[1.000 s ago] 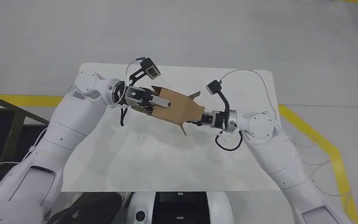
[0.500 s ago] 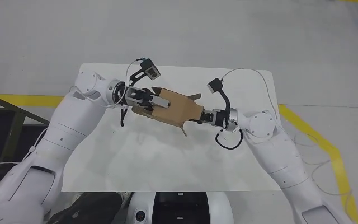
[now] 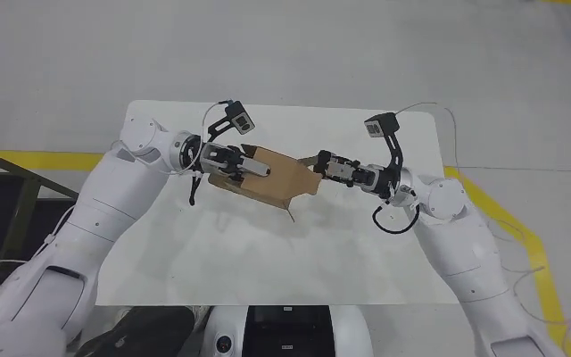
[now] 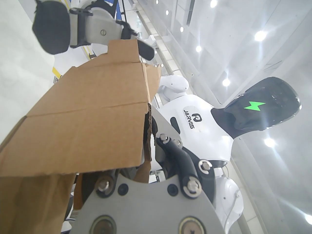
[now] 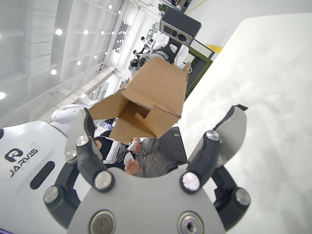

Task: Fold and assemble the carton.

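**Right gripper.** The right gripper (image 5: pixel 161 110) is spread wide and holds nothing. It is set just in front of the open end (image 5: pixel 136 113) of the carton (image 3: pixel 284 176). Whether either finger touches the cardboard cannot be told.

**Left gripper.** The left gripper (image 3: pixel 257 166) is closed on the opposite end of the carton. The carton appears to be carried clear of the table (image 3: pixel 357 268), lying lengthwise between the two arms.

**Carton.** The body is squared into a tube. At the open end, a loose flap (image 3: pixel 310 160) projects toward the right gripper. A second flap (image 3: pixel 293 206) hangs out at the edge nearest the robot. The end is judged not yet closed.

**Step in hand (judged).** The end flaps are to be folded in at the right gripper's side.

**Procedure.**
1. The flap is to be met with the flat of one finger, not with a fingertip.
2. Contact is best made close to the crease, so that the panel turns on its score line and is not buckled.
3. The push is to be directed along the carton's length, toward the left gripper. The held end then takes the load squarely.
4. The left grip is to be held firm throughout.

**Caution.** A sideways push is likely to twist the tube out of square or to lever it out of the left gripper. The cardboard looks thin, so slow, even pressure is advised.
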Available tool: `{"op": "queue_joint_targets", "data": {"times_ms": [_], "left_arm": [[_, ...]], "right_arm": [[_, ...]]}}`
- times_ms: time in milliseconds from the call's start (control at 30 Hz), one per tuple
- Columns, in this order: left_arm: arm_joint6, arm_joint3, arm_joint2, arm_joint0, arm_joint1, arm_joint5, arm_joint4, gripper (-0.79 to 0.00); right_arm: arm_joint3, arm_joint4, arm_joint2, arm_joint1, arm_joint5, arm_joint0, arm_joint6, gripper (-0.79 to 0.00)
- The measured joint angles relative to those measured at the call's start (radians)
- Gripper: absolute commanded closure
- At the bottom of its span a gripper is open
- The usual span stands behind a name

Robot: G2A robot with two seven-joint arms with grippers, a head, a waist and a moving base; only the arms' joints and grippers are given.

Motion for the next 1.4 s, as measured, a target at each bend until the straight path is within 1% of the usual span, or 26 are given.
{"op": "queue_joint_targets", "data": {"times_ms": [233,400,600,833,1067,1400], "left_arm": [[0.0,-0.014,0.042,-0.009,0.007,0.006,0.009,0.0],[0.0,0.009,0.052,-0.023,0.011,-0.014,0.022,0.0],[0.0,0.022,0.051,-0.029,0.01,-0.029,0.012,0.0],[0.0,0.026,0.043,-0.031,0.008,-0.037,-0.005,0.0],[0.0,0.015,0.043,-0.028,0.007,-0.039,0.007,0.0],[0.0,0.005,0.038,-0.023,0.004,-0.043,0.027,0.0]], "right_arm": [[0.0,0.083,0.024,0.004,-0.074,-0.011,0.039,-0.785],[-0.038,0.14,0.02,0.007,-0.128,-0.012,0.135,-0.785],[-0.108,0.112,-0.005,0.018,-0.104,-0.022,0.162,-0.785],[-0.104,0.095,-0.058,0.022,-0.104,-0.003,0.162,-0.785],[-0.1,0.07,-0.103,0.024,-0.139,0.01,0.127,-0.785],[-0.11,0.069,-0.13,0.036,-0.167,0.008,0.099,-0.785]]}}
